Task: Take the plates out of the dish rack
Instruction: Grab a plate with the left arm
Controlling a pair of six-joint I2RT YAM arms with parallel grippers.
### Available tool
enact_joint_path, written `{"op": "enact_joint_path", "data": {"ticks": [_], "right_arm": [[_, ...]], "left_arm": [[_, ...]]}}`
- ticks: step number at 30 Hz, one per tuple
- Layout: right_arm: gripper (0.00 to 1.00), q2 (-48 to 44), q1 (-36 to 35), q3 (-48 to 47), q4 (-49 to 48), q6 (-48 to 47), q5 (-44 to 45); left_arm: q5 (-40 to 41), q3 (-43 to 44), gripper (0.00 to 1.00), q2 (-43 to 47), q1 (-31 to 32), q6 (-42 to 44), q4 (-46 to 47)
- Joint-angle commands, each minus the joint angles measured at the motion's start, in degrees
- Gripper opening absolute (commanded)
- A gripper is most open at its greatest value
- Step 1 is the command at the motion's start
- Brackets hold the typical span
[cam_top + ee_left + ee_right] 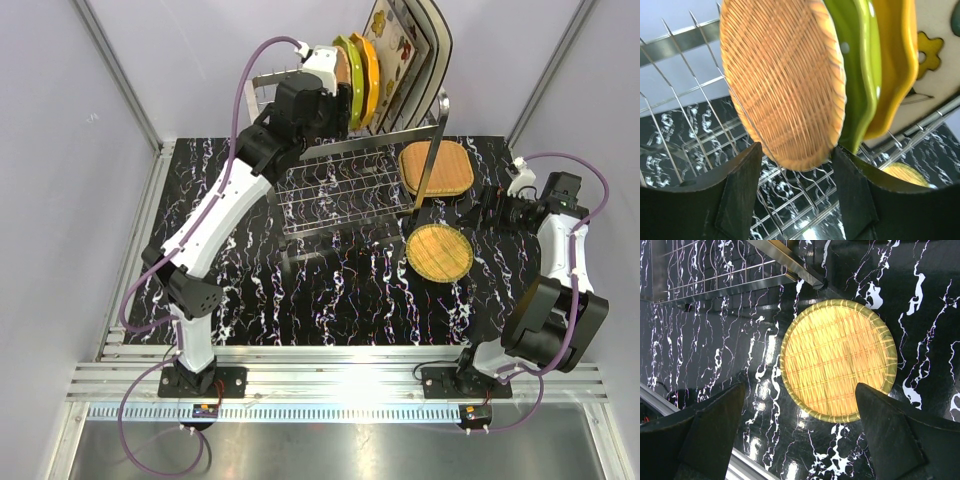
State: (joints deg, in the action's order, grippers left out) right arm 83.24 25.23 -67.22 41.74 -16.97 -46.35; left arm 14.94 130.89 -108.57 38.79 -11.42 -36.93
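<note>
The steel wire dish rack (340,190) stands at the table's back middle. Upright in its prongs are a tan woven plate (785,85), a yellow-green scalloped plate (348,80), an orange one (368,72) and square cream flowered plates (402,48). My left gripper (338,88) is open; in the left wrist view its fingers (745,190) straddle the woven plate's lower edge, the gripper (797,155) not closed on it. A tan squarish woven plate (436,168) and a round green-rimmed woven plate (440,252) lie on the table. My right gripper (484,208) is open and empty above the round plate (839,360).
The black marbled table (330,300) has raised metal rails along its left and near edges. The rack's lower frame (740,285) reaches close to the round plate. The rack's prongs (675,100) stand to the left of the woven plate. Grey walls enclose the table.
</note>
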Motion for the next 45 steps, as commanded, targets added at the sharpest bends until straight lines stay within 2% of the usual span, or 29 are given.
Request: {"op": "enact_joint_path", "data": {"ticks": [1, 14, 23, 30, 31, 34, 35, 38, 45], "right_arm": [[0.99, -1.8, -0.1, -0.6, -1.4, 0.7, -2.0], [0.99, -1.8, -0.2, -0.8, -1.5, 1.0, -2.1], [0.99, -2.5, -0.2, -0.4, -1.6, 1.1, -2.2], [0.99, -2.6, -0.2, -0.5, -1.6, 1.1, -2.3], [0.99, -2.6, -0.2, -0.5, -1.4, 1.1, -2.3], [0.99, -2.8, -0.2, -0.5, -1.5, 1.2, -2.3], [0.99, -2.8, -0.2, -0.5, -1.4, 1.2, -2.3], [0.99, -2.8, -0.2, -0.6, -1.6, 1.3, -2.4], [0.99, -2.8, -0.2, -0.6, -1.7, 1.6, -2.5]], "left_arm": [[4.8, 2.0, 0.59, -1.1, 0.4, 4.5, 5.7], [14.0, -2.0, 0.53, -2.7, 4.0, 17.0, 17.1], [16.0, -6.3, 0.51, -2.1, 4.3, 20.5, 20.9], [16.6, -6.8, 0.34, -2.6, 4.2, 22.5, 22.6], [16.6, -6.8, 0.28, -2.5, 4.3, 22.9, 22.9], [16.6, -6.8, 0.19, -1.8, 4.3, 23.5, 23.8], [16.7, -6.8, 0.12, -1.6, 4.2, 23.6, 24.0], [17.2, -6.8, 0.01, -0.5, 4.3, 23.7, 25.2], [17.6, -7.0, 0.00, 2.6, 4.3, 20.4, 28.9]]}}
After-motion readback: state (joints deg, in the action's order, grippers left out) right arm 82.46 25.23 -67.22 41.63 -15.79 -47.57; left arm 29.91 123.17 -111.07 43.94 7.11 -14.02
